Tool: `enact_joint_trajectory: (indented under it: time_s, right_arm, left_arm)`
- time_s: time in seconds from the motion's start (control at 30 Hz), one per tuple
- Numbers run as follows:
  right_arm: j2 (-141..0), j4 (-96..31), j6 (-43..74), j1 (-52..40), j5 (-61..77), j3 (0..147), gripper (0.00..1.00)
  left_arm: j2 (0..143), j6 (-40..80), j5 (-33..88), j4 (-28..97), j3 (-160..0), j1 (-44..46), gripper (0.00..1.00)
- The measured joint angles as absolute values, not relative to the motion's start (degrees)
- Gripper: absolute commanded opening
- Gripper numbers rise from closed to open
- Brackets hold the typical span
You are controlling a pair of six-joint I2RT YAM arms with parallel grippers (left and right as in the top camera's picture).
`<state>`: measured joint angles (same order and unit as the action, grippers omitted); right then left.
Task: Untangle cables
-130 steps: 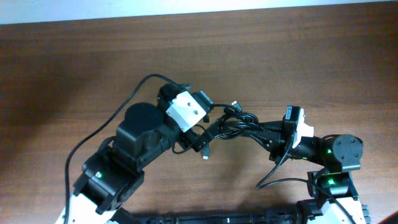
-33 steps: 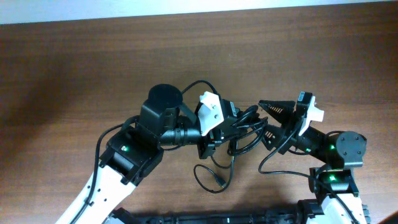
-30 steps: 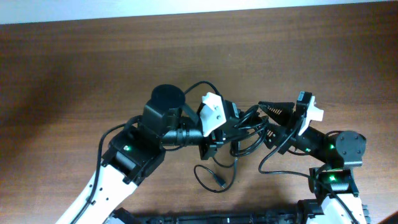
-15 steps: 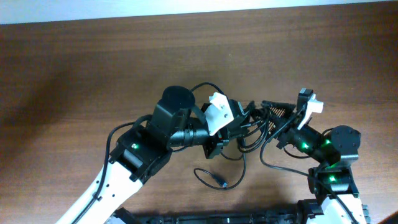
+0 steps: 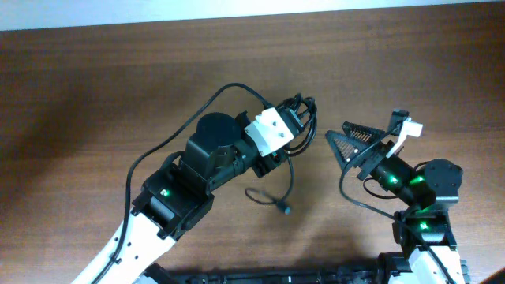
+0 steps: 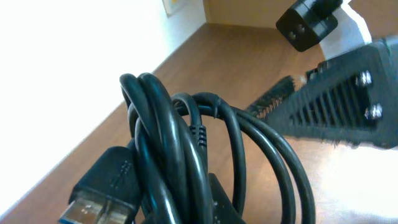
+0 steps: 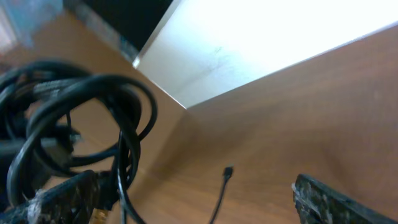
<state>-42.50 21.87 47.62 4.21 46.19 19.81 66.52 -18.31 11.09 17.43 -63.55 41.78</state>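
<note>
The right gripper [image 5: 338, 136] springs open, empty — the cables [image 5: 303, 107] now hang pinched in the left gripper [image 5: 297, 120] alone, still bunched.

Dark brown wood-grain table [image 5: 87, 87] filling the overhead view, pale wall [image 5: 158, 11] along its far edge, glaring white in both wrist views, dark panel [image 7: 127, 18] against it, perhaps a screen, soft shadow at left.

The thin black cables [image 6: 177, 149] hang bunched in several overlapping loops, raised above the brown wooden table [image 5: 95, 87]. One strand trails down to a small plug [image 5: 284, 209] (it dangles above the wood). A flat blue-tipped USB plug [image 6: 99, 190] sits beside the loops.
</note>
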Motion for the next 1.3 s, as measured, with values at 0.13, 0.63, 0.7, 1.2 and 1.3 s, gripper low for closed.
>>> enact_joint_trajectory:
  time_s: [0.13, 0.63, 0.7, 1.2, 1.3]
  right_arm:
    - [-42.52, 21.87, 59.9, 5.32, 45.93, 19.81, 0.99]
    - [-42.65, 35.68, 76.73, 5.5, 52.25, 19.84, 0.84]
    - [-42.65, 35.7, 77.1, 5.5, 52.82, 19.84, 0.8]
    - [-42.65, 36.95, 77.58, 5.61, 53.98, 19.88, 0.39]
    - [-42.76, 36.77, 76.25, 5.67, 53.89, 19.86, 0.66]
  left_arm:
    - [66.52, -25.47, 10.52, 17.37, -63.55, 41.78, 0.0]
    - [66.52, -44.77, 23.81, 17.26, -63.53, 41.78, 0.0]
    - [66.52, -45.23, 25.04, 17.28, -63.53, 41.78, 0.0]
    - [66.52, -45.65, 27.9, 10.28, -63.53, 41.78, 0.0]
    - [66.52, -45.63, 27.9, 9.89, -63.53, 41.78, 0.0]
